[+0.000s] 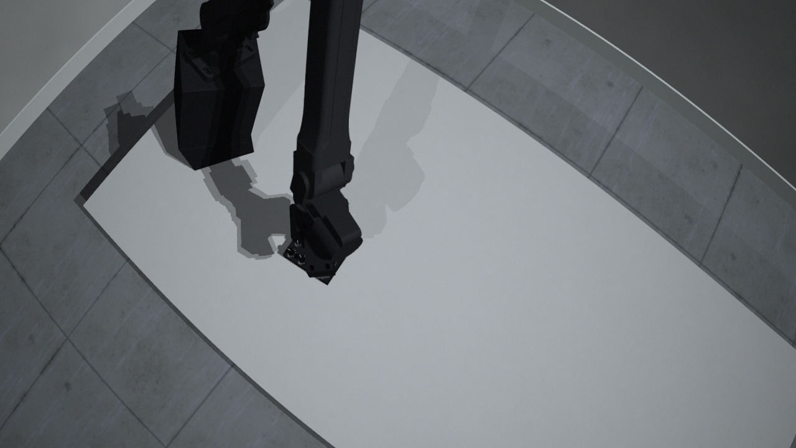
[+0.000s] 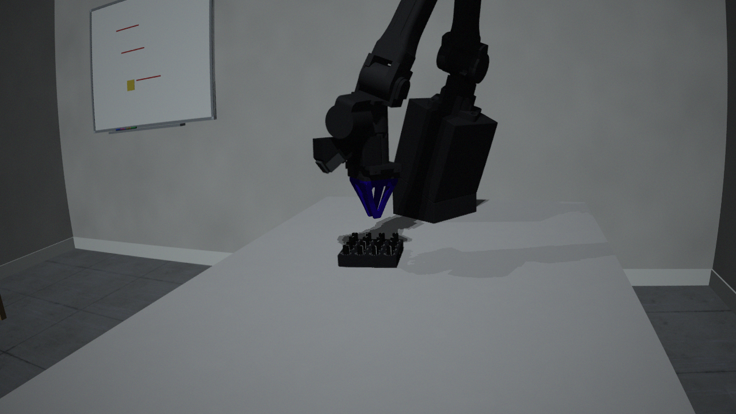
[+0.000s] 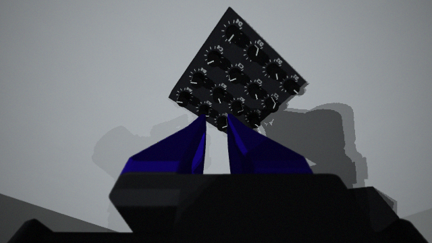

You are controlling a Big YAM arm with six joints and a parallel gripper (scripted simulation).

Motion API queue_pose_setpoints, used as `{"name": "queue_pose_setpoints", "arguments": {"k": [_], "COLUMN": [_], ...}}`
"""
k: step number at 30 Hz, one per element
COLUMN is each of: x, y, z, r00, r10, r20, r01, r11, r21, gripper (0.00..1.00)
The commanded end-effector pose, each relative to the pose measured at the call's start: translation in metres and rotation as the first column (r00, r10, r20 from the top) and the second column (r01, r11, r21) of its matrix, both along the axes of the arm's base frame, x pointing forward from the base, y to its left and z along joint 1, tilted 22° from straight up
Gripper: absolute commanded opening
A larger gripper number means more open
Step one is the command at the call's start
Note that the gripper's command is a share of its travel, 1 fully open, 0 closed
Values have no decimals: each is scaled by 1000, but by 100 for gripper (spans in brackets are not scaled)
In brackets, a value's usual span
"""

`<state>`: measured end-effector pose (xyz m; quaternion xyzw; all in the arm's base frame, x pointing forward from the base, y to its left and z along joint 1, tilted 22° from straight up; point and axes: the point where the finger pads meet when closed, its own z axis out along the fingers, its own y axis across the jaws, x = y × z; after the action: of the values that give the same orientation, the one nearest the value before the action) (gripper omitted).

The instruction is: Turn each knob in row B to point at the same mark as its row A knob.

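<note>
The black knob box (image 1: 303, 266) (image 2: 367, 261) (image 3: 230, 14) stands on the table. In the wrist view row A is lowest left. B4 (image 3: 197, 79) and A4 (image 3: 183, 98) have lines toward image left. B3 (image 3: 219, 94) has its line down; A3 (image 3: 204, 110) shows a line low right. B2 (image 3: 237, 107) and A2 (image 3: 222, 123) have lines toward lower right. B1 (image 3: 253, 119) points lower right, partly behind the right finger; A1 is hidden. My gripper (image 2: 374, 216) (image 3: 217, 121) is slightly open and empty, above the box; the arm covers its fingers in the top view.
The arm's dark base (image 1: 217, 117) (image 2: 442, 164) stands on the white table (image 1: 472, 312) (image 2: 360, 334) behind the box. Arm shadows fall beside the box. A whiteboard (image 2: 175, 61) hangs on the back wall.
</note>
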<state>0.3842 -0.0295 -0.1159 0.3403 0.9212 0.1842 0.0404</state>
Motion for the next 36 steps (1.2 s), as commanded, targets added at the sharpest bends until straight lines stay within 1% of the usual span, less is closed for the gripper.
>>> {"name": "queue_pose_setpoints", "arguments": {"k": [1, 2, 6, 10, 13, 16, 36], "x": [-3, -6, -2, -5, -4, -5, -5], "y": [-5, -4, -5, -4, -5, -5, -5], "z": [5, 2, 8, 5, 7, 6, 6], "r00": [994, 987, 966, 938, 923, 917, 917], "r10": [-106, -151, -245, -324, -361, -374, -374], "r20": [-31, -57, -77, -122, -132, -140, -140], "r01": [106, 152, 249, 332, 370, 384, 384], "r11": [994, 988, 968, 942, 927, 922, 922], "r21": [18, 27, 40, 49, 53, 54, 54], "gripper": [18, 18, 18, 18, 18, 18, 18]}}
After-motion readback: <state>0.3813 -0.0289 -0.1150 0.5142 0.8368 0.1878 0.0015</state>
